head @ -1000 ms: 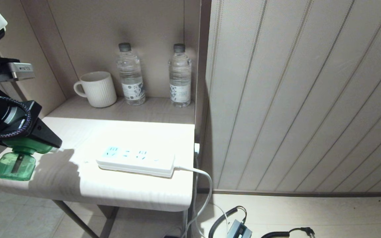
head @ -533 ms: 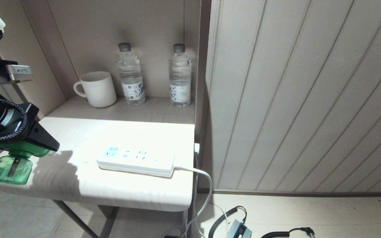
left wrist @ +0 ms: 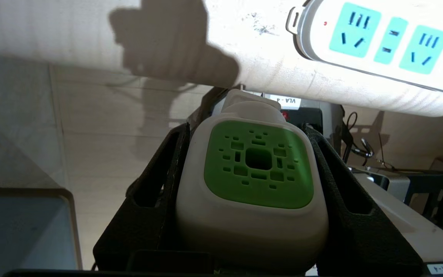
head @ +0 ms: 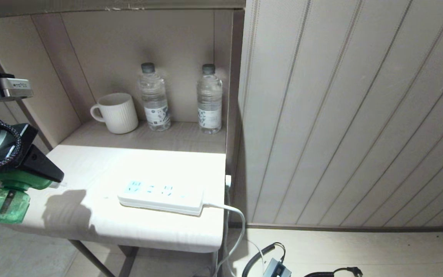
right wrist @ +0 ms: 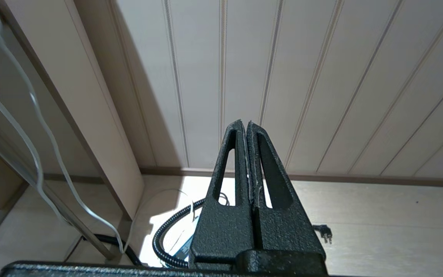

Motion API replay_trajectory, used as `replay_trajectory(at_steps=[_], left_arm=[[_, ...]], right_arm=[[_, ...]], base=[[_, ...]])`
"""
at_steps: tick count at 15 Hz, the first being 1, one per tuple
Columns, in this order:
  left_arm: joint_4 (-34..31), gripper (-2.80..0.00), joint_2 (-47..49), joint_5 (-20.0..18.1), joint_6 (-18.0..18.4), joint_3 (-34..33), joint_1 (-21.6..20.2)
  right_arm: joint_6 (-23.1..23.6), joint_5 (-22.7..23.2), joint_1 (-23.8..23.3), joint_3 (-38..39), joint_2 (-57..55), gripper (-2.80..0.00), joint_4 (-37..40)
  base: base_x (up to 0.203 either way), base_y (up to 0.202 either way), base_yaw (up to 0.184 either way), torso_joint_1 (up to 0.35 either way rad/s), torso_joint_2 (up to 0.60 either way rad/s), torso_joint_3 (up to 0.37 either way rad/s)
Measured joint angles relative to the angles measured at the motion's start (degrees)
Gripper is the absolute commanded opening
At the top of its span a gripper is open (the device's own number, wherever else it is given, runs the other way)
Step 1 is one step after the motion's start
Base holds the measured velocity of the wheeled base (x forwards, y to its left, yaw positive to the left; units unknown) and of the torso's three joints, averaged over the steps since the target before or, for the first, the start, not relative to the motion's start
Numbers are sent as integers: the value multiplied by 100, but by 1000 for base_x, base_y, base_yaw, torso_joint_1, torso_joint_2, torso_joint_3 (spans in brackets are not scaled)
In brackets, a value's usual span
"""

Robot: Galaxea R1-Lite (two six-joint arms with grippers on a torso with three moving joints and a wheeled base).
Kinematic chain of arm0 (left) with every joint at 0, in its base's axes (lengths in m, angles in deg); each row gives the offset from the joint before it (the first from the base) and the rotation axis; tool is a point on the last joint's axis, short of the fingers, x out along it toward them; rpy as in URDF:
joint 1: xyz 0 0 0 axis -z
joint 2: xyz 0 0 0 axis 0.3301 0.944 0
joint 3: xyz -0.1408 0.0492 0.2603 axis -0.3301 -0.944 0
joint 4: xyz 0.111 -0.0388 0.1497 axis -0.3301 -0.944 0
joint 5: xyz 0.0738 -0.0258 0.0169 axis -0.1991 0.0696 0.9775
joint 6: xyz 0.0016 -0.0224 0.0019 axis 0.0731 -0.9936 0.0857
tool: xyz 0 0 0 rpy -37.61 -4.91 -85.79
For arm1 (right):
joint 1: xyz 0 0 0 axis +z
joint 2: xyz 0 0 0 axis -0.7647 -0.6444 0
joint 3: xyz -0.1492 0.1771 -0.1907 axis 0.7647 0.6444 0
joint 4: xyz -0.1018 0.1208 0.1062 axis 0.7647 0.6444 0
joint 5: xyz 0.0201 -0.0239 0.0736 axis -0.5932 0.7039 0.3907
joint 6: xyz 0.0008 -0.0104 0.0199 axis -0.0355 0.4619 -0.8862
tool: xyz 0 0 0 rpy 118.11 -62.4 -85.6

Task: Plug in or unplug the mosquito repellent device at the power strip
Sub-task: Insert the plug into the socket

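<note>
The left tool [left wrist: 258, 192] clamps the mosquito repellent device [left wrist: 252, 184], clear of the worktop [head: 148, 161]. The power strip [head: 162, 194] lies ahead; I'd square the prongs over a socket first.

On the shelf [head: 183, 138] ahead of me a white ribbed mug [head: 117, 112] stands beside two water bottles [head: 153, 98] [head: 209, 99]. Below, on the floor [head: 360, 246], I see a coiled black cable [head: 258, 256] and a loose plug [head: 354, 271].
</note>
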State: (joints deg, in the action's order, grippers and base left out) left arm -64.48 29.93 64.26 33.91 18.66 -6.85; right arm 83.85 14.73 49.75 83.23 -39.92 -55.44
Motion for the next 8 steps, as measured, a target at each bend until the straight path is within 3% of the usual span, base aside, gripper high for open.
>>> replay_trajectory(at_steps=[8], left_arm=[[61, -280, 226, -439, -30, -483, 149]], right_arm=[[7, 0, -3, 0, 0, -280, -1]], base=[[0, 0, 0, 210, -487, -280]])
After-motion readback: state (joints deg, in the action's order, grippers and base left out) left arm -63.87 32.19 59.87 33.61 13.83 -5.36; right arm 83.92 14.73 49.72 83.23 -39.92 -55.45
